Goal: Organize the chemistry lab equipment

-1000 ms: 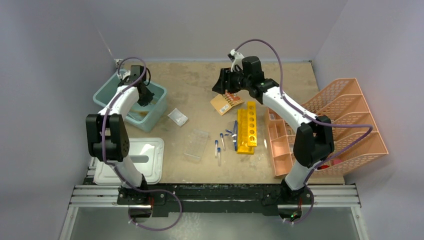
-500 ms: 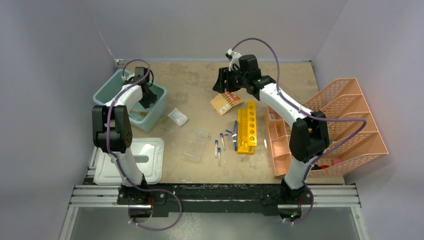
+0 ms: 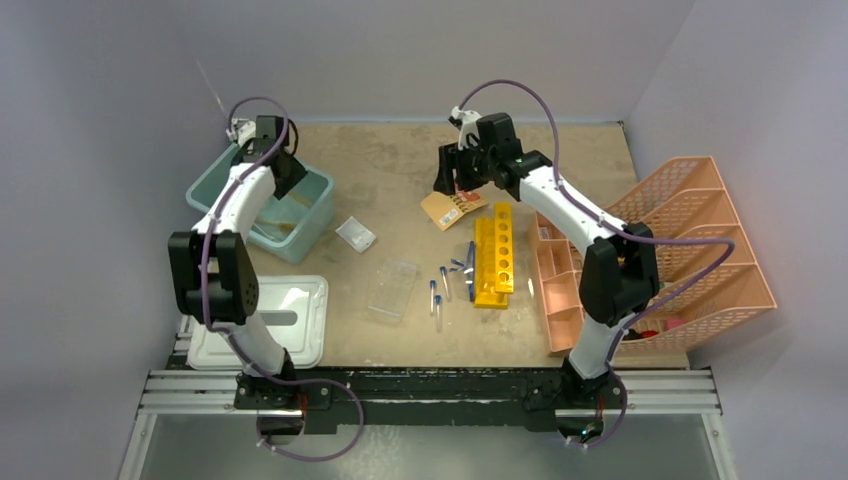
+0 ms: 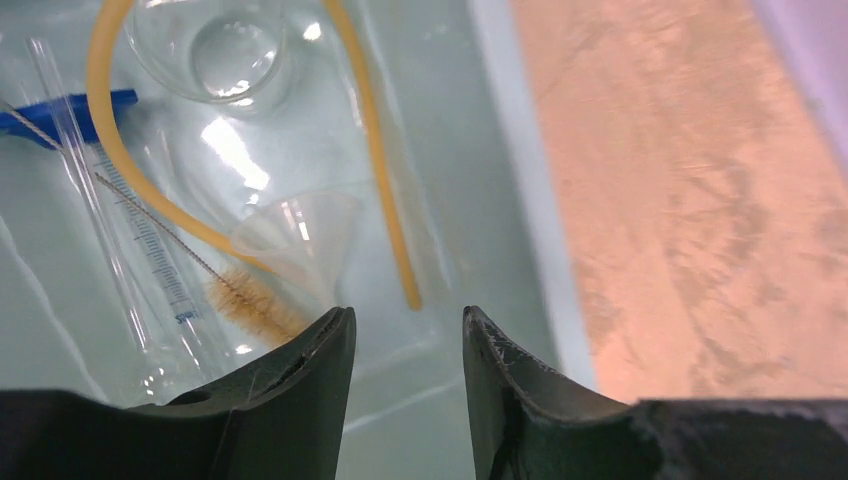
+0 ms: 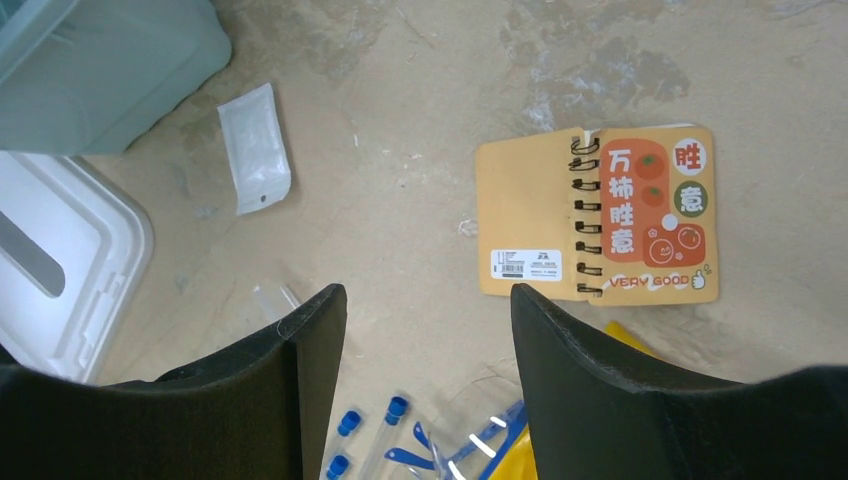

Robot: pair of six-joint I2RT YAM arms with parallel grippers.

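Left gripper hangs over the teal bin at far left, jaws apart and empty. The right gripper, jaws wide apart and empty, hovers above the notebook.

A pink organiser stands at right and a white lid lies near left. Mid-desk lies one yellow rack, then a clear rack to its left.

The notebook cover reads "万柿胜意" and "VERY GOOD". A bag lies beside the bin, and tubes lie between the racks. A dish and brush sit in the bin.

The desk is scuffed tan and the walls pale lilac.
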